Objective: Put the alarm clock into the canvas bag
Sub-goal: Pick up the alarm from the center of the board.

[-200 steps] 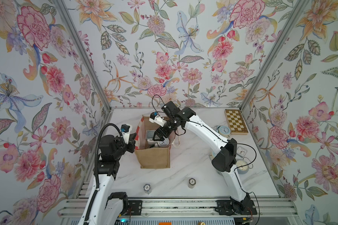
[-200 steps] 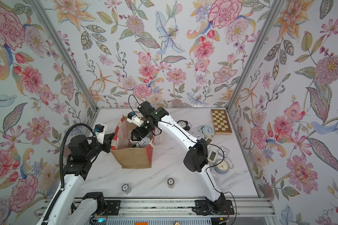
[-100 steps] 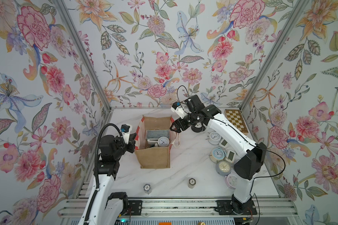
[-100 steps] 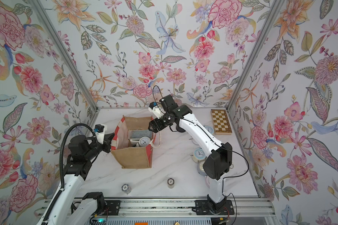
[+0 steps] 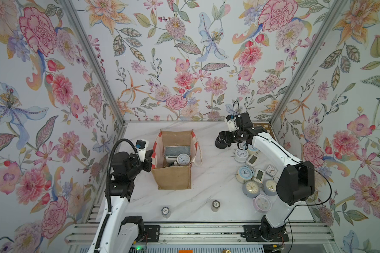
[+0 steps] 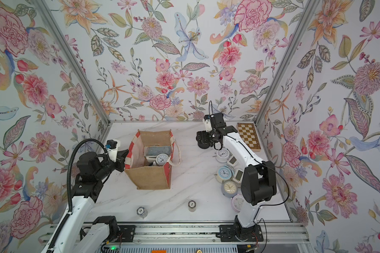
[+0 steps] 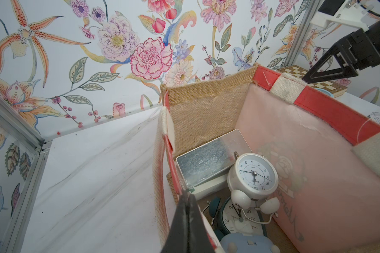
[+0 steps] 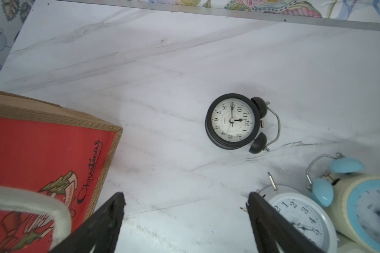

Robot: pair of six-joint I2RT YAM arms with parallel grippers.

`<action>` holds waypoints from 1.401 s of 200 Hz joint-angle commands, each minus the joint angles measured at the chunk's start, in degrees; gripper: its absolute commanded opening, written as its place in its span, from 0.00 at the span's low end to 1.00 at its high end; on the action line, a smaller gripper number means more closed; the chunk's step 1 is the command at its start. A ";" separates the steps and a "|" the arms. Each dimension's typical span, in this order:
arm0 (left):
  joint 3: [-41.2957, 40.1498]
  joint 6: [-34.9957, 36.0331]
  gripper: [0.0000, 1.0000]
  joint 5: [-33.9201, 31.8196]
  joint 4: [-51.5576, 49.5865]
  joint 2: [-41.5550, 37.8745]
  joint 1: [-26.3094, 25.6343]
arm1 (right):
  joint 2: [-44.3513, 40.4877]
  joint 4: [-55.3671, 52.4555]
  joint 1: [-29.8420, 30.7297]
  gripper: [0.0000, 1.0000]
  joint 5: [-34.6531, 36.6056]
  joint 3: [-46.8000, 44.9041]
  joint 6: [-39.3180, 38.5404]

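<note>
The canvas bag [image 5: 173, 177] [image 6: 149, 177] stands open on the marble table, tan burlap with red-and-white striped side trim. Inside it a white twin-bell alarm clock [image 5: 183, 159] [image 7: 253, 174] lies on other clocks beside a metal tin [image 7: 206, 163]. My left gripper [image 7: 185, 196] [image 5: 150, 156] is shut on the bag's left rim. My right gripper [image 8: 184, 197] [image 5: 221, 142] hovers open and empty over the table to the right of the bag [image 8: 48, 149]. A black twin-bell alarm clock [image 8: 233, 121] lies face up on the table beyond its fingertips.
Several more clocks [image 5: 251, 188] crowd the table's right side under my right arm. Two of them, a white clock [image 8: 298, 219] and a blue-and-cream clock [image 8: 360, 208], lie close to one right finger. A wooden chessboard box [image 6: 249, 137] sits at the back right. Two small cylinders [image 5: 165, 211] [image 5: 215, 204] stand near the front edge.
My right gripper has swung right from over the bag, its jaws a little wider. The white clock now lies in the bag. The left arm has held still.
</note>
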 commanded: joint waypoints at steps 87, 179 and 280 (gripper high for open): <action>-0.14 0.51 0.02 0.33 0.86 -0.71 0.45 | 20.43 6.52 -1.53 0.99 9.52 11.11 0.65; -0.14 0.51 0.03 0.51 0.85 -0.57 0.30 | 27.38 6.50 -1.62 0.99 10.69 15.10 1.27; -0.14 0.53 0.03 0.42 0.85 -0.89 0.35 | 27.56 6.54 -1.68 0.80 10.11 14.88 0.74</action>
